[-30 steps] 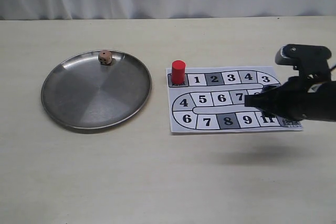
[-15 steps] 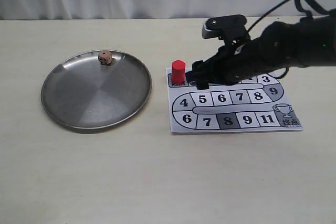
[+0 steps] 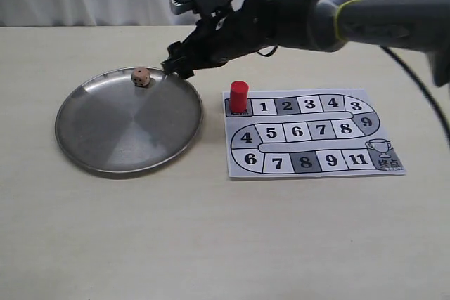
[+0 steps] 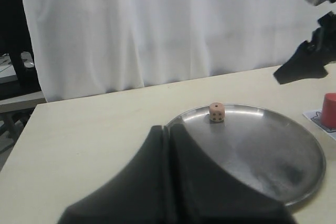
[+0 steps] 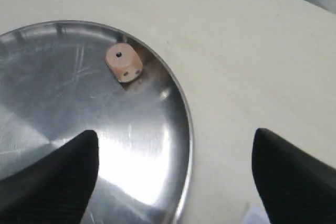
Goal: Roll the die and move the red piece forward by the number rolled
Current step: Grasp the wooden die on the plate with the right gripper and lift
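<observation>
Barely begun: the die (image 3: 140,76) sits in the steel plate (image 3: 126,171) by its far rim; the right end effector (image 3: 177,65) hovers near it, jaws apart, gripping nothing; the red piece (image 3: 239,95) stands at the start of the board (image 3: 316,131).

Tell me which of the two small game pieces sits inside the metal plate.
The die, a pale cube with dark pips, near the metal plate's rim. The red piece stands upright on the paper board instead.
</observation>
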Robot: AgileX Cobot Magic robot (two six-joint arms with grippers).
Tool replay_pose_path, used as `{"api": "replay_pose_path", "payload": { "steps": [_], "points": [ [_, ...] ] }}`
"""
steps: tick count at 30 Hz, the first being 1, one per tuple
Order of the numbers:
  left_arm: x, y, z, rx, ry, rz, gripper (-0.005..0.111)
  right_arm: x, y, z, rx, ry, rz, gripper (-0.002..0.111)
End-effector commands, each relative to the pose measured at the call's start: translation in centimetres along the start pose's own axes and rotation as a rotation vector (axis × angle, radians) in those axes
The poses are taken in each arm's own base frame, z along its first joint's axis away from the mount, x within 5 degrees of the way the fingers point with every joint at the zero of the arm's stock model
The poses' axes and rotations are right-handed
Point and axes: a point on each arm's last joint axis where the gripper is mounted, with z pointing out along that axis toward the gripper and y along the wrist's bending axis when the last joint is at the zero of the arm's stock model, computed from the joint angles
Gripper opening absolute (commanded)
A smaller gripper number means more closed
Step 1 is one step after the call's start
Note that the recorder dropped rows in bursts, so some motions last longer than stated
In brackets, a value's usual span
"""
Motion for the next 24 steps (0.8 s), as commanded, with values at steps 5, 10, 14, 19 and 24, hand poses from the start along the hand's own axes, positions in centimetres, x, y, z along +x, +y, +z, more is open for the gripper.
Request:
{"api": "replay_pose_path", "payload": {
  "steps": [5,10,14,19,24],
  "points": [
    [0.0,-0.1,0.0,0.009,-0.010,-0.001,0.000,-0.1,4.0,9.4,-0.055,-0.067,-0.067,0.075],
    [0.0,-0.1,0.0,0.009,-0.010,-0.001,0.000,0.5,4.1,12.4,-0.051,-0.108,-0.065,0.075],
    [0.0,-0.1,0.0,0.009,-0.010,-0.001,0.000,0.5,4.0,13.0,-0.034,-0.156,-0.065,0.075],
    [0.0,-0.1,0.0,0.009,-0.010,-0.001,0.000,0.7,4.0,13.5,-0.019,-0.202,-0.064,0.064],
    [0.0,-0.1,0.0,0.009,-0.010,-0.001,0.000,1.7,4.5,14.4,-0.014,-0.207,-0.083,0.043]
  ]
}}
